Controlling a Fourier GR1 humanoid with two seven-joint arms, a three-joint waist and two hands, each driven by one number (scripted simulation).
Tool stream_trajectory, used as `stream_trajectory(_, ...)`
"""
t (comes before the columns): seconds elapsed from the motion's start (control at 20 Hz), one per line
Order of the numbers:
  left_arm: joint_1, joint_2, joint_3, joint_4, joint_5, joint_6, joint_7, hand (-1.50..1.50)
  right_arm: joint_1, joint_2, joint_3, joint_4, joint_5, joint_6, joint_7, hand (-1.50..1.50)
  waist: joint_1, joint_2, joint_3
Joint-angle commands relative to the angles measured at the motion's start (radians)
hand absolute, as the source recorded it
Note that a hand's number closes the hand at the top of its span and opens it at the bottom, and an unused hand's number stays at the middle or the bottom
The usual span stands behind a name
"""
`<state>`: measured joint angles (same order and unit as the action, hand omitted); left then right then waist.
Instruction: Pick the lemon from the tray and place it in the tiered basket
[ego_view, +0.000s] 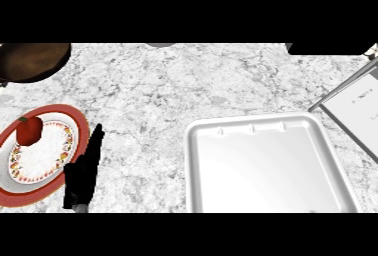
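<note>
Resting left hand (83, 172), fingers (95, 142) straight, together, beside red-rimmed plate (44, 192); white tray (199, 165) alongside; writing unreadable.

On the counter (162, 85) a tray (193, 165) lies at right and a plate (40, 150) at left, a small fruit (29, 131), perhaps a tomato, on it. The left robot hand (83, 172) sits just beside the plate, between the two.

We note table (184, 80) as speckled grey-white stone; tray (193, 165) smooth, glossy white; plate (74, 117) glazed, red-rimmed; left hand (83, 172) matt black.
</note>
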<state>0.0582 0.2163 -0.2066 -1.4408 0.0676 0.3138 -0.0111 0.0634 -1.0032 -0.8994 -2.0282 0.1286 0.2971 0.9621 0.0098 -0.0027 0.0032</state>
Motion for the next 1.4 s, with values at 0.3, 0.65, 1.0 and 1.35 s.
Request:
stream_trajectory(0.3, 0.021, 0.016, 0.006, 0.007, -0.009, -0.042, 0.066, 0.0, -0.196, -0.088, 0.264, 0.309, 0.082, -0.067, -0.107, 1.5, 0.018, 0.008, -0.003)
stream_trajectory(0.65, 0.038, -0.025, 0.006, 0.042, -0.023, -0.037, 0.009, 0.0, -0.284, 0.001, 0.461, 0.465, 0.231, -0.177, -0.174, 1.5, 0.019, 0.009, -0.003)
stream_trajectory(1.0, 0.0, -0.026, 0.047, 0.071, -0.022, -0.047, 0.022, 0.0, -0.406, 0.066, 0.533, 0.699, 0.313, -0.251, -0.277, 1.5, 0.006, 0.006, -0.003)
stream_trajectory(1.35, -0.011, -0.063, 0.007, 0.015, -0.059, -0.007, 0.088, 0.0, -0.492, 0.261, 0.436, 0.77, 0.162, -0.376, -0.291, -1.5, 0.0, 0.005, -0.002)
